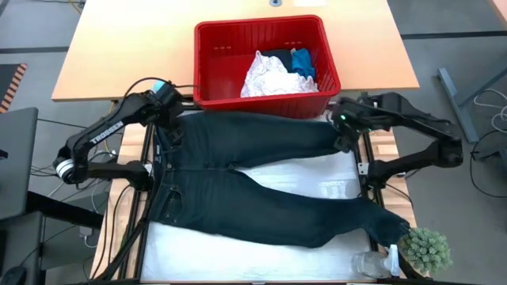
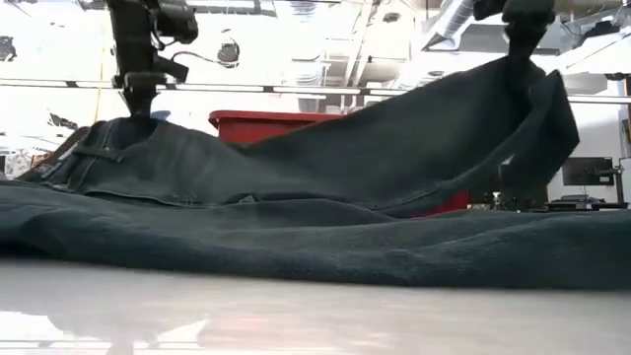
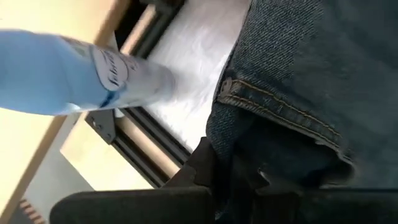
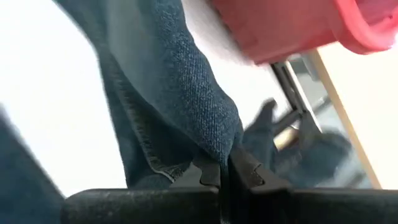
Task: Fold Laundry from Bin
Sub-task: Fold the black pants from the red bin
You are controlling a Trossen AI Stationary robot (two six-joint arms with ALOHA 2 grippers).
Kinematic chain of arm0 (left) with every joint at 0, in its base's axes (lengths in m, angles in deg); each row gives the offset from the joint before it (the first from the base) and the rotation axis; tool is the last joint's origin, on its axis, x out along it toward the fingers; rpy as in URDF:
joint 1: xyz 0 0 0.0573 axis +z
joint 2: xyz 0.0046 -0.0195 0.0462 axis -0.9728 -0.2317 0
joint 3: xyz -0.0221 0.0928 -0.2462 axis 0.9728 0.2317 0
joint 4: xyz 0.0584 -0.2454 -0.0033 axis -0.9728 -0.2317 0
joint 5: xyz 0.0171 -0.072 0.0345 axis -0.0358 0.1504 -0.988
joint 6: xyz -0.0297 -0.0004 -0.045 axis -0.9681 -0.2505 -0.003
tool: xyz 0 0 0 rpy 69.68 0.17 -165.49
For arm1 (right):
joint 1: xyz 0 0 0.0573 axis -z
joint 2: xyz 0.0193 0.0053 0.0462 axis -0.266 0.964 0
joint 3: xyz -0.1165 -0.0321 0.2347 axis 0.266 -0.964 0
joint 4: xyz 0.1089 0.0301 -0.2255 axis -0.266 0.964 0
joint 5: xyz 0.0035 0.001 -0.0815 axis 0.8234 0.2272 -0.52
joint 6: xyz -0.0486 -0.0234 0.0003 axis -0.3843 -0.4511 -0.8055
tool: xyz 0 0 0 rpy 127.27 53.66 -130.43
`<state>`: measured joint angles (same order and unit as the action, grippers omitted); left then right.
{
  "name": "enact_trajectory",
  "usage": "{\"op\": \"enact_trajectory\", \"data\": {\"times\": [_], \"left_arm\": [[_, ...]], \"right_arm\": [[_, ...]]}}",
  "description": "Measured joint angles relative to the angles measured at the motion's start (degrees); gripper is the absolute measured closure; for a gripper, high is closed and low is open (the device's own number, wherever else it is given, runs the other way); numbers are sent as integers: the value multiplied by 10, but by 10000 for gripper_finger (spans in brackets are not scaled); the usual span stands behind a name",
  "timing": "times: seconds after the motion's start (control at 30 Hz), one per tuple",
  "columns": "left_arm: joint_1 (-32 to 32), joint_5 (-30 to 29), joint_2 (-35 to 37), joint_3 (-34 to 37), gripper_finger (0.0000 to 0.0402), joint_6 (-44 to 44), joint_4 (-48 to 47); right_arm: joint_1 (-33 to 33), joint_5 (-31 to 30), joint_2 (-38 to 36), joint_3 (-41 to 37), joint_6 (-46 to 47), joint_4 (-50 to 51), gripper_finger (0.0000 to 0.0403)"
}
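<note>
A pair of dark blue jeans lies spread on the white mat, waist toward the table's left and legs toward the right. My left gripper is shut on the waist's far corner and holds it raised. My right gripper is shut on the end of the far leg, high above the mat. The near leg and the seat rest flat on the mat. The red bin stands at the far middle, with a white crinkled cloth, a blue one and a black one of the laundry inside. My left gripper pinches the jeans' waist edge between its two fingers, coming from above and slanting down. That corner is lifted; the rest of the waist slopes down onto the mat. My right gripper pinches the far leg's hem end between its two fingertips, slanting down from above. The leg hangs below the fingers as a folded flap and slopes down leftward to the seat, which lies on the mat.
A small potted plant and a glass jar stand at the mat's near right corner, by the near leg's hem. A light blue bottle shows beside the left arm. Black frame rails border the mat; the wooden table extends behind.
</note>
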<state>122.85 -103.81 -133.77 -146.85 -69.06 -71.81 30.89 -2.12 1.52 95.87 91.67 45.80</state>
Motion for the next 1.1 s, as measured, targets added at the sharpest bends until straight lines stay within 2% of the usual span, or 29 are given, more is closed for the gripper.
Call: {"op": "enact_trajectory", "data": {"times": [0.13, 0.23, 0.47, 0.63, 0.83, 1.1], "left_arm": [[-26, 36, 28, -8, 401, -31, -5], [-52, 39, 44, -8, 401, -55, -19], [-119, 19, 65, -8, 401, -112, -63], [-172, -6, 77, -8, 401, -151, -105], [-241, -79, 96, -8, 401, -200, -129], [-332, -79, 115, -8, 401, -287, -165]], "right_arm": [[-72, 10, -15, 0, 52, 0, 380], [-137, 16, -18, 0, 96, 0, 380], [-291, 40, -12, 0, 236, 0, 380], [-392, 37, -9, -11, 381, 0, 380], [-513, 61, 10, -72, 554, 0, 380], [-620, 80, 82, -108, 674, -4, 380]]}}
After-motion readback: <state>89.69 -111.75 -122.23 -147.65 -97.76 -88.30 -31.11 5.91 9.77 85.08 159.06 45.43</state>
